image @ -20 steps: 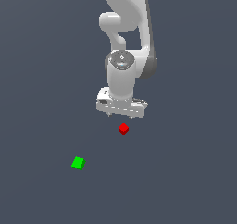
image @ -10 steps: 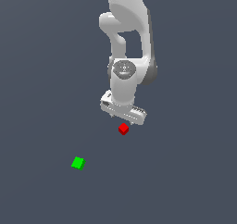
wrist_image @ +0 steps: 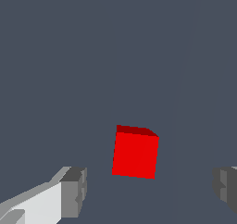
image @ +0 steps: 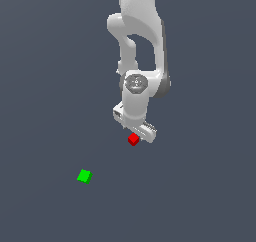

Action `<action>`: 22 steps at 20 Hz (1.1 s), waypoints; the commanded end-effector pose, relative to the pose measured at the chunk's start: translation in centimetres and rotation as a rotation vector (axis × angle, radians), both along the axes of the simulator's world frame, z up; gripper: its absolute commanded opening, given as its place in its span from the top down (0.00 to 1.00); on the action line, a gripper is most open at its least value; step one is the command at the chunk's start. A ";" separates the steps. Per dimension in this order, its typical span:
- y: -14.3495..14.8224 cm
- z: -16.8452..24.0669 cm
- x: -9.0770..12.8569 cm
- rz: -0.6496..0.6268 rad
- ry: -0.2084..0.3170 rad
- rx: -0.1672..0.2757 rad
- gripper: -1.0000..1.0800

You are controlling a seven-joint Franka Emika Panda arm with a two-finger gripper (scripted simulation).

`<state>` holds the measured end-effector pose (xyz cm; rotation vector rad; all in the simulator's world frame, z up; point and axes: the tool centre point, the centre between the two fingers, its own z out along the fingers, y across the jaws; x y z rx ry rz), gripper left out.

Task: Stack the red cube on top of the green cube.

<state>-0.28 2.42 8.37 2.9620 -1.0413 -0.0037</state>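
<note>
Jaws spread wide, gripping nothing: in the wrist view the two grey fingertips [wrist_image: 74,193] stand far apart, and the red cube [wrist_image: 135,152] sits on the dark grey tabletop [wrist_image: 115,56] between them, clear of both and a little beyond their tips. From the exterior view the gripper [image: 136,130] hangs just above that red cube [image: 133,139]. Well apart from the jaws rests the green cube [image: 84,176].

A white robot arm [image: 139,46] reaches down from the far side, its wrist bent downward. Its gripper [wrist_image: 148,190] points at the floor, fingers [wrist_image: 74,190] spread wide apart.
</note>
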 end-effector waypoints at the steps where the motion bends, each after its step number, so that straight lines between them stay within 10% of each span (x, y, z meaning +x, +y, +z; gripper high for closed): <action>1: 0.1 -0.5 0.1 -0.045 -0.002 0.000 0.04; 22: 0.3 -2.7 0.2 -0.114 -0.003 0.001 0.04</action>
